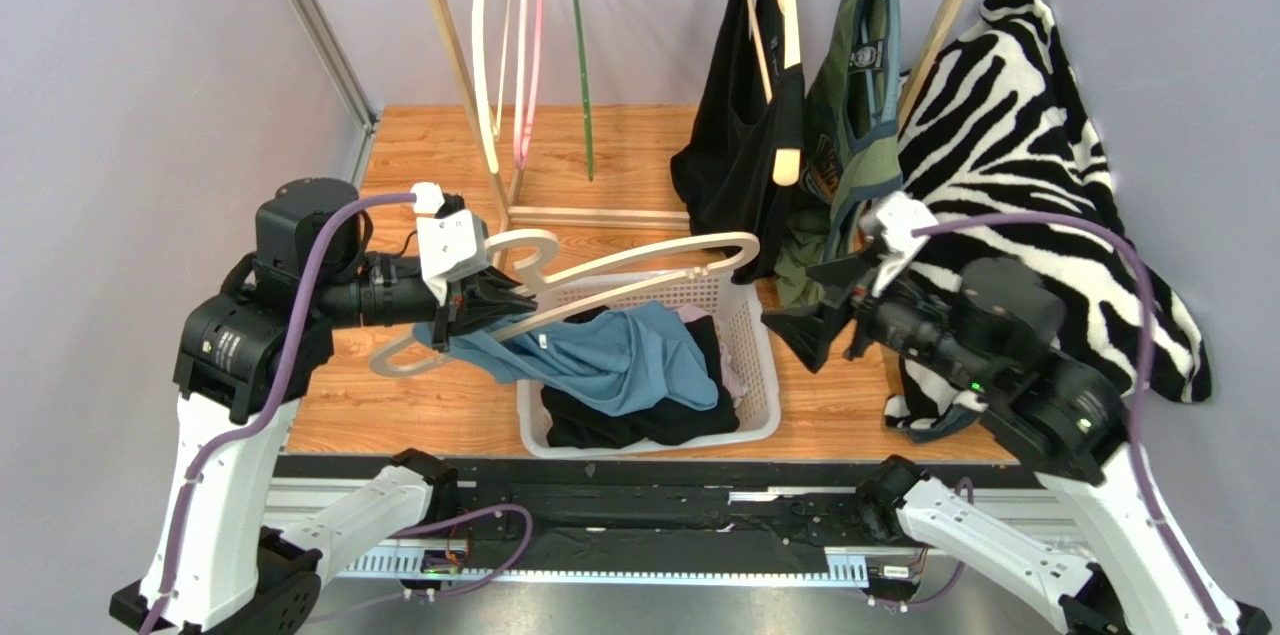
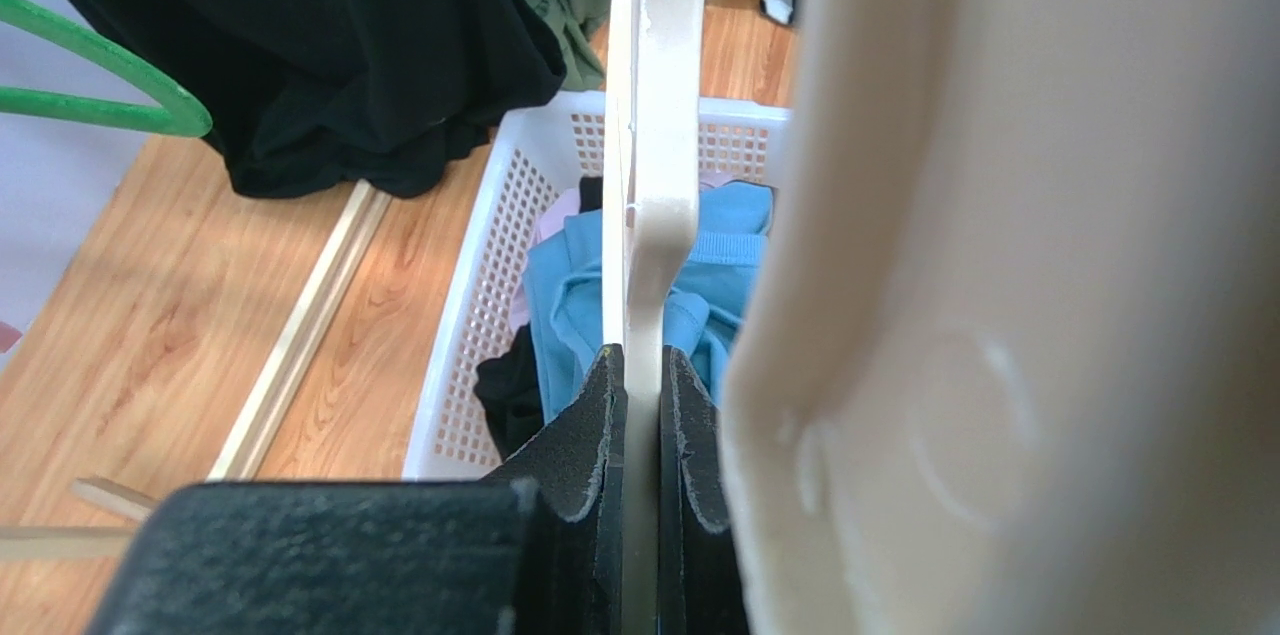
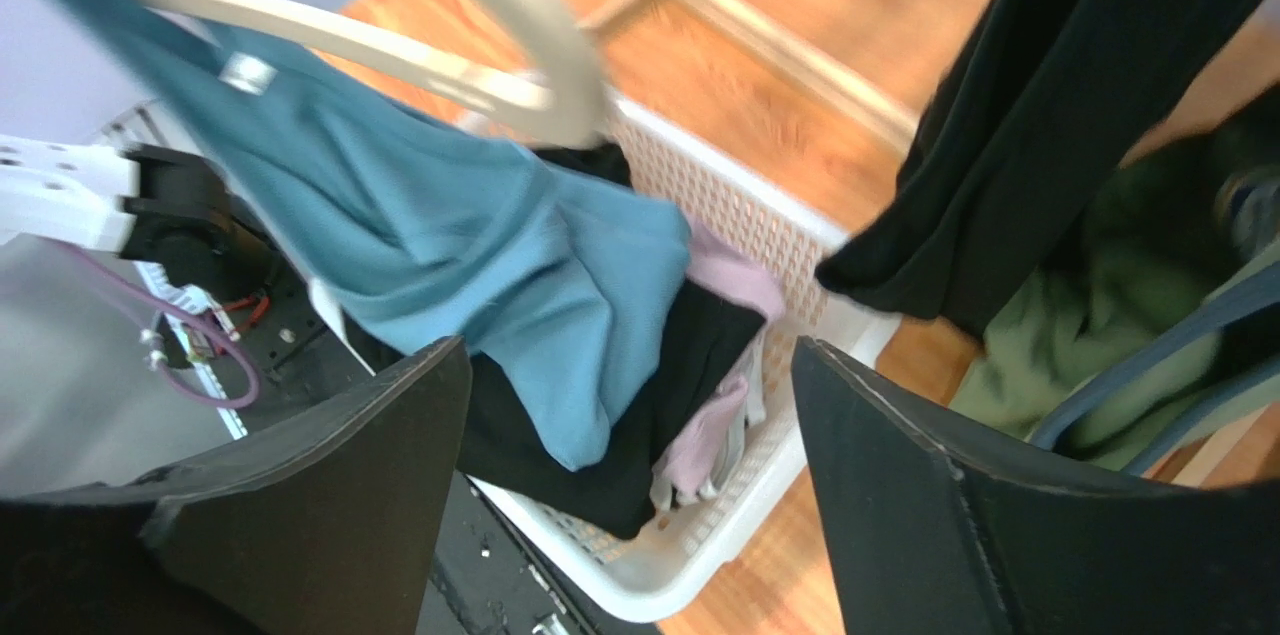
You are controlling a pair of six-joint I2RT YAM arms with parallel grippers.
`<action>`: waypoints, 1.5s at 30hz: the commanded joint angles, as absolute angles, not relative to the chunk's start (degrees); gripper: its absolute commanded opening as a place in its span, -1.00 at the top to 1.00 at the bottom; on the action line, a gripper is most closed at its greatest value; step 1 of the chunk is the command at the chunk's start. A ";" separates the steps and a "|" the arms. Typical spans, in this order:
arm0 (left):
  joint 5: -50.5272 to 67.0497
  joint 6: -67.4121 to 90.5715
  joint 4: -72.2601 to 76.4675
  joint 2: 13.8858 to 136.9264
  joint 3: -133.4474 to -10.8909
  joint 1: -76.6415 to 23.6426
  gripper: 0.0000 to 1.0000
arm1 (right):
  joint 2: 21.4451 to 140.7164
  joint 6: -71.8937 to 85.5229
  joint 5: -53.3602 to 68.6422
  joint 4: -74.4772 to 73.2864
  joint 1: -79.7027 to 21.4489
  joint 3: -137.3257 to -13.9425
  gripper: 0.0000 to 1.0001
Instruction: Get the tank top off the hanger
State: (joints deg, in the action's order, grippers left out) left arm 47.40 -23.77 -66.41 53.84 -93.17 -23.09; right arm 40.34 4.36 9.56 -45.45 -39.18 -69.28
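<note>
Tank top (image 1: 639,358) sags into basket (image 1: 763,365); my left hand (image 1: 473,313) clamps hanger (image 1: 732,248), right hand (image 1: 819,313) gapes empty. Risk: strap snags, hanger slips.

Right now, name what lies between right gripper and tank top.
Top view: the basket's right wall. The open right gripper sits outside it, the tank top draped inside.

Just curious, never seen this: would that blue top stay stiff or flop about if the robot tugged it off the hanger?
Probably floppy: the blue top droops in folds from the hanger into the basket. Likely light too, as the left gripper alone holds both up.
</note>
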 commanded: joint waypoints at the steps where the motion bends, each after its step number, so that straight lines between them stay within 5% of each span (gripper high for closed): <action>1: 49.47 -22.85 -63.11 54.49 -93.52 -22.76 0.90 | 38.23 0.18 14.14 -44.92 -38.85 -75.93 -0.70; 13: 55.37 -27.69 -69.34 55.46 -89.21 -27.16 0.88 | 53.77 -4.56 31.46 -43.76 -39.55 -91.92 -0.72; 34: 52.91 -27.42 -68.82 57.22 -91.14 -29.79 0.99 | 65.56 -13.19 25.05 -51.42 -54.40 -93.43 -0.44; 40: 53.09 -27.60 -69.43 55.90 -91.05 -29.79 0.99 | 64.78 -12.66 24.17 -49.92 -54.49 -91.50 -0.06; 43: 53.17 -27.86 -69.52 55.55 -90.88 -29.79 0.99 | 65.04 -12.39 24.52 -50.62 -54.40 -91.58 0.43; 44: 53.17 -27.86 -69.52 55.46 -90.88 -29.79 0.99 | 65.13 -12.04 24.52 -50.97 -54.40 -91.67 0.82; 45: 53.00 -27.95 -69.52 55.55 -90.88 -29.79 0.98 | 65.21 -11.61 24.35 -51.15 -54.40 -91.84 1.00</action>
State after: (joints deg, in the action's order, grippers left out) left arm 51.03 -26.37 -69.63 56.34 -88.66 -29.56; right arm 65.93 -12.08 25.65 -51.03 -54.15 -91.44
